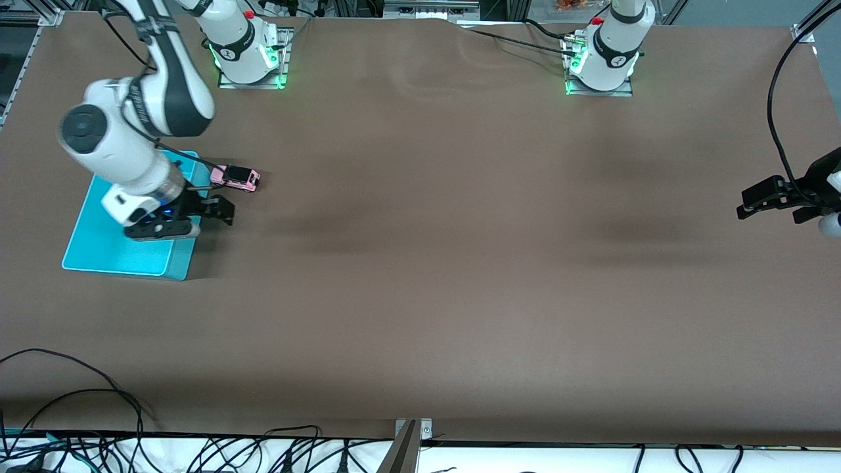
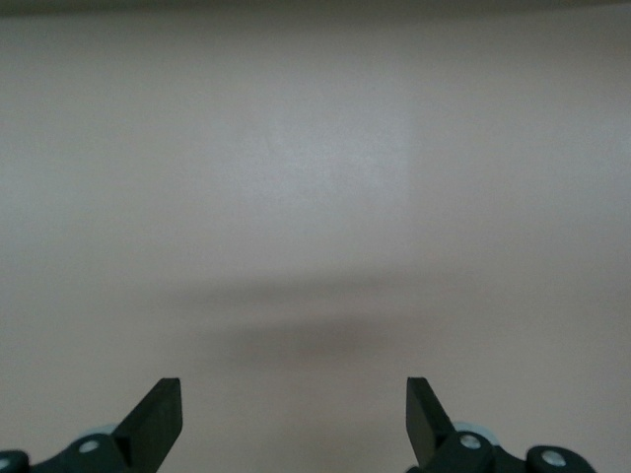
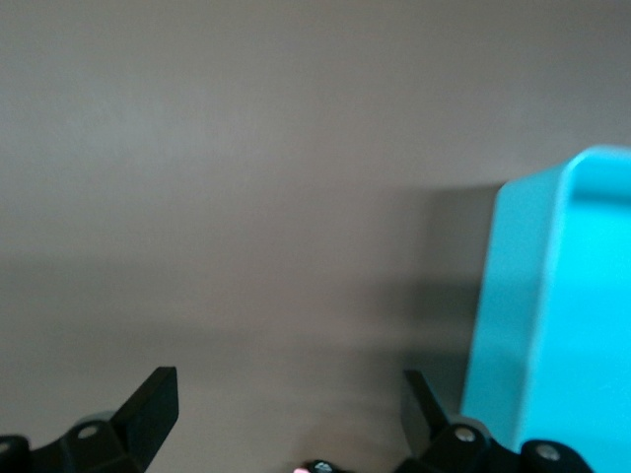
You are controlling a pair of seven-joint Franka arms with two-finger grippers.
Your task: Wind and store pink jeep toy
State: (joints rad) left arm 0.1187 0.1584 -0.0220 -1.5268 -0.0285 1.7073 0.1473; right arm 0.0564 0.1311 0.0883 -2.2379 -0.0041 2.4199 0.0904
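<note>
Right tool (image 1: 220, 211) spread, empty, just beside pink jeep toy (image 1: 234, 177).

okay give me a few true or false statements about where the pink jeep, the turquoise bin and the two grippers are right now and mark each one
1. The pink jeep toy sits inside the turquoise bin. False: it stands on the brown table beside the bin.
2. The right gripper is open and holds nothing. True.
3. The left gripper is closed on the jeep. False: it is open and empty, waiting at the left arm's end of the table.
4. The right gripper is by the bin's edge, close to the jeep. True.
5. The jeep lies on its roof. False: its black roof faces up.
</note>
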